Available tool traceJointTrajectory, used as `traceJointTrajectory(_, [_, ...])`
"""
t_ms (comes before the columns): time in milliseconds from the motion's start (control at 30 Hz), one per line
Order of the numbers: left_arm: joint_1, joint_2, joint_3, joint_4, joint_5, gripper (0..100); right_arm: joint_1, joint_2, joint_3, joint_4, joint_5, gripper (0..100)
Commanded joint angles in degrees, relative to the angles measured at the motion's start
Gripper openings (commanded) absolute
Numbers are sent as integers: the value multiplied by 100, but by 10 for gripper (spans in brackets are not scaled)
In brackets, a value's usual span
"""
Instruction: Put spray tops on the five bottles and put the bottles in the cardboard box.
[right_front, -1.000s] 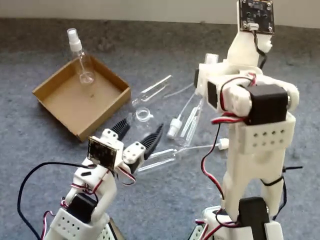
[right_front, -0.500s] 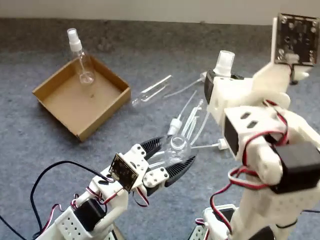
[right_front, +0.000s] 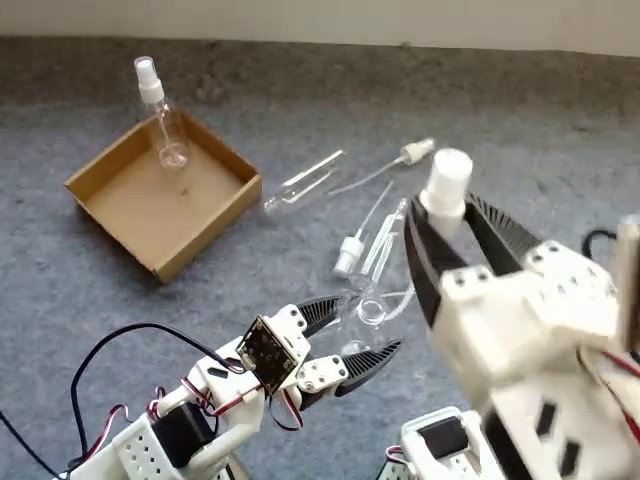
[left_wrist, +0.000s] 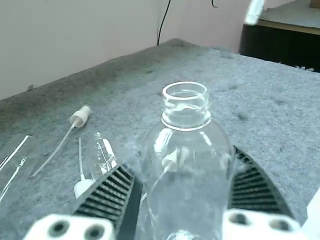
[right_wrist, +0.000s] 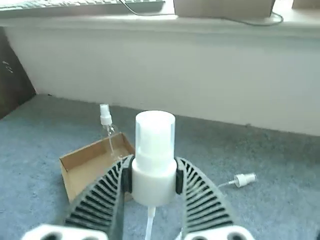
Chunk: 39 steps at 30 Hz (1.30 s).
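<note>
Bottle (left_wrist: 186, 145) clear, open-necked, pinched in left tool (left_wrist: 181, 162); right tool (right_wrist: 154, 162) clamps white spray top (right_wrist: 155, 145), tube below.

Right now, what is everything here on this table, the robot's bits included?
cardboard box: one, brown, on the carpet
capped bottle: one, clear, white top, standing in the box
open bottle: one, clear, in the left gripper
held spray top: one, white, in the right gripper
loose bottles: at least two, clear, lying mid-carpet
loose spray tops: three, white, beside those bottles
carpet: one, grey, under everything
left gripper: one, black fingers, shut on open bottle
right gripper: one, black fingers, shut on held spray top
</note>
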Motion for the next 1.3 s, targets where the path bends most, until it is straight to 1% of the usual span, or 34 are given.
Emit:
traceJointTrajectory(0, [84, 4, 127, 9, 18, 88, -110, -75, 215, -189, 158, 6])
traceJointTrajectory(100, [84, 4, 127, 9, 18, 88, -110, -48, 558, -207, 167, 6])
traceJointTrajectory(333, [75, 4, 127, 9, 18, 88, -110, -75, 1332, -1042, 167, 6])
traceJointTrajectory(433, [48, 4, 127, 9, 18, 88, -110, -84, 1543, -1200, 167, 6])
traceJointTrajectory(900, [40, 4, 127, 9, 18, 88, -110, -75, 1648, -1147, 167, 6])
traceJointTrajectory(1100, [40, 4, 127, 9, 18, 88, -110, -84, 2387, -1182, 158, 5])
traceJointTrajectory(1267, [40, 4, 127, 9, 18, 88, -136, -154, 2545, -1147, 158, 5])
